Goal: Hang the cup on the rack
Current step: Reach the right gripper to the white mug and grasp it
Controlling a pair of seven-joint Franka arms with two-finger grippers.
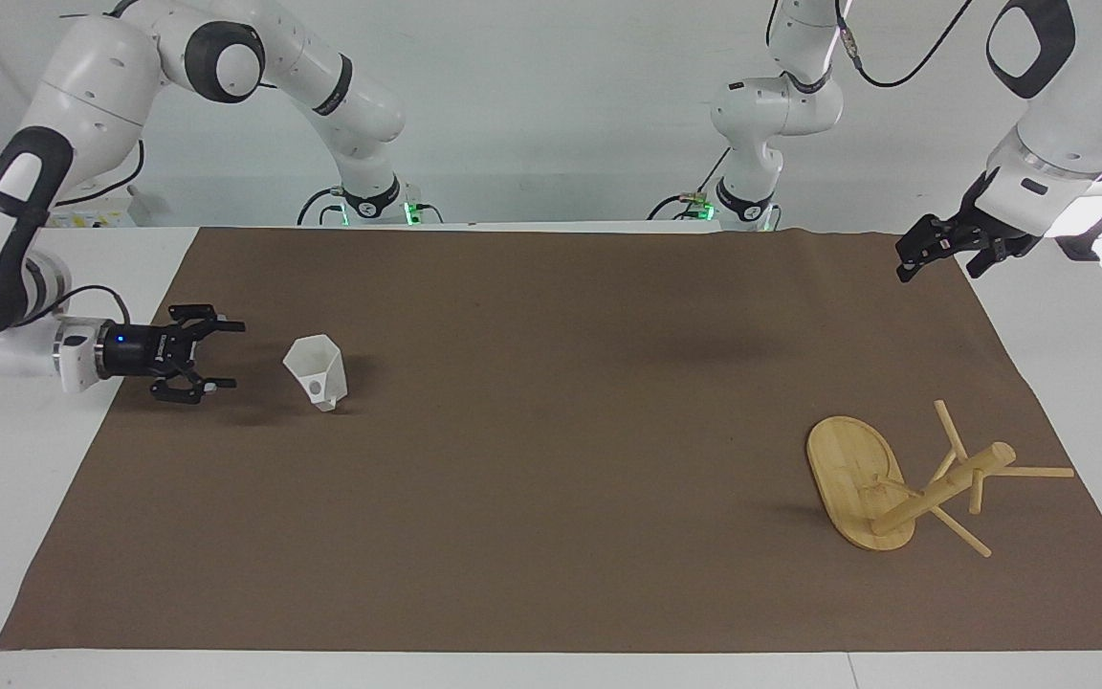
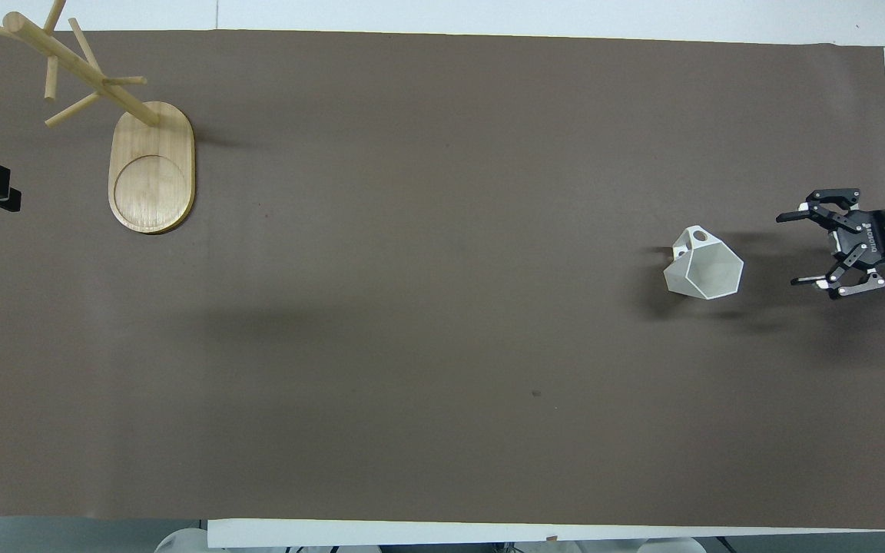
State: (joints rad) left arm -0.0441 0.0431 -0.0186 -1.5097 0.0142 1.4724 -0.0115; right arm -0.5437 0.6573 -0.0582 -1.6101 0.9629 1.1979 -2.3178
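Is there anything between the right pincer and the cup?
No. Both views show only bare brown mat between the open right pincer and the cup.

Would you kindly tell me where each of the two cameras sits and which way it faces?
Facing view: high across the table, looking at both arms; open right gripper beside the cup, left gripper waits over the mat's corner.
Overhead view: above the robots' end, looking steeply down; only the grippers show.
Shared: cup, rack, both grippers.
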